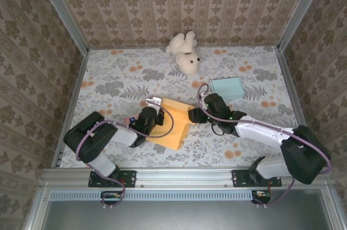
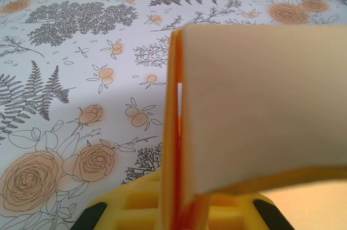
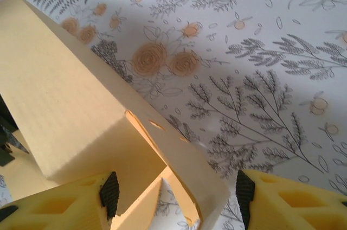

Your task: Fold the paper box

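Between the two grippers, the paper box [image 1: 174,124] lay half formed on the table [image 1: 124,83], with one yellow panel raised. The left gripper [image 2: 179,208] was clenched on the paper box, a doubled panel edge standing upright between its fingers [image 2: 130,211]. The right gripper [image 3: 176,192] was released, its jaws parted on either side of a slotted flap corner, and neither pad was clearly pressing the card.

The step in hand looked like raising that flap and seating it against the held panel. To do it well, the left gripper would serve as a firm anchor. The right would close on the flap close to its free edge rather than on the crease, then swing it along the fold line. Thin card of this kind would probably buckle under a hard or skewed pinch.

Under both grippers the table wore a flat cloth printed with ferns and orange flowers. Beyond them sat a white plush bear [image 1: 184,52], and just beyond the right gripper a teal box [image 1: 226,87], both apart from the work. Patterned wallpaper [image 1: 179,2] closed the space on three sides.
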